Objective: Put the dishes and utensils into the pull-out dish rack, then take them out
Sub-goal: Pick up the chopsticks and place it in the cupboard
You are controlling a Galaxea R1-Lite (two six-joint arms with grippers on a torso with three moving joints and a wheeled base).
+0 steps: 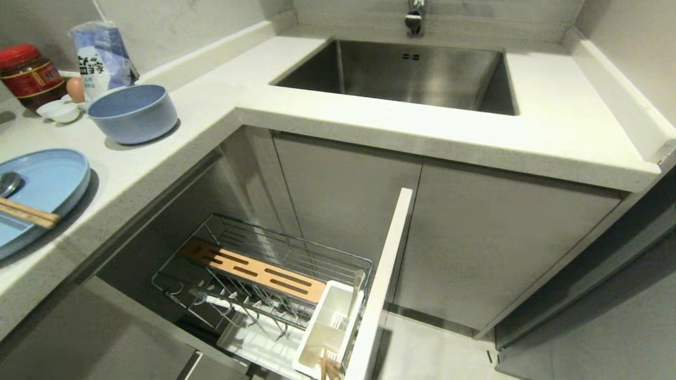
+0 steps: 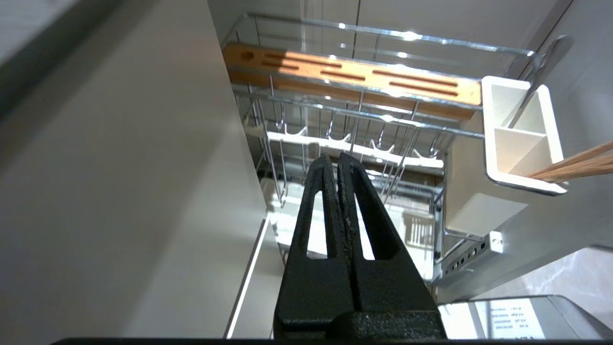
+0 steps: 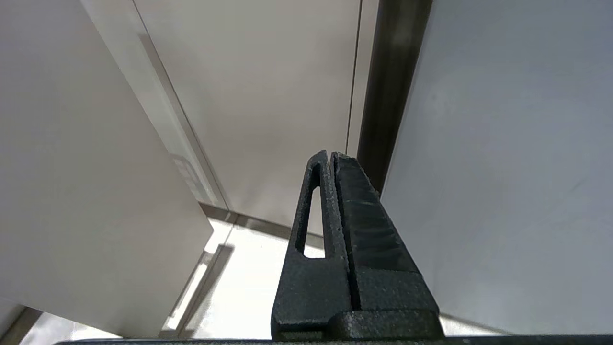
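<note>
On the counter at the left stands the blue bowl. Nearer lies the light-blue plate, with a spoon and chopsticks resting on it. Below, the pull-out dish rack stands pulled out, its plate slots empty. Its white caddy holds wooden chopsticks and a metal handle. My left gripper hangs shut and empty beside the rack. My right gripper is shut and empty, facing cabinet fronts. Neither arm shows in the head view.
The steel sink is set in the counter ahead. A red-lidded jar, a bag, an egg and small white saucers crowd the far left corner. The drawer's pale front juts out over the floor.
</note>
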